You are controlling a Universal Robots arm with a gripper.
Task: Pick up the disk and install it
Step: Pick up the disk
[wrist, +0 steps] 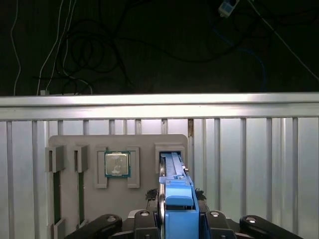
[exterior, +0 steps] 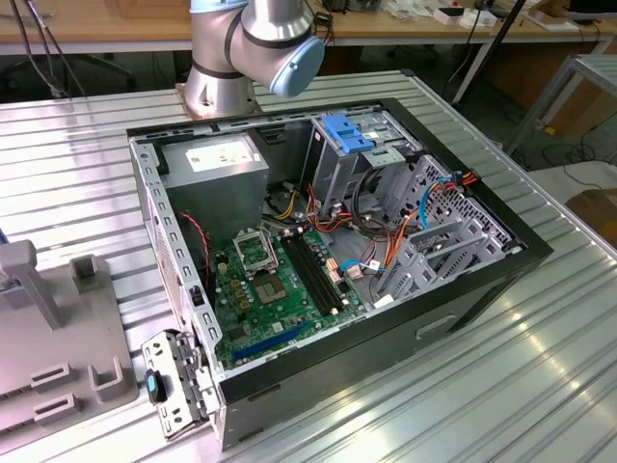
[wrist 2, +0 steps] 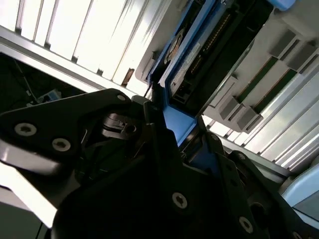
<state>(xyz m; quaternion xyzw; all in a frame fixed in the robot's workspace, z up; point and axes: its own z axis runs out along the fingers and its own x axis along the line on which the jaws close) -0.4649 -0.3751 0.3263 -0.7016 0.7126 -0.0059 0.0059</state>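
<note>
In the first wrist view the disk stands on edge in a slot of the grey fixture plate, its blue carrier rail facing the camera. My gripper sits over it, with a black finger pressed against each side of the blue rail. The second wrist view has the same grip from the side: the gripper is shut on the blue rail, and the disk's dark body runs away from the fingers into the fixture. In the exterior view the open computer case lies on the table, with the fixture plate at that view's left.
A processor chip and two memory sticks rest in other pockets of the fixture. The ribbed metal table ends just past the plate, with dark floor and cables beyond. Inside the case are the motherboard, a grey power-supply box and a blue latch.
</note>
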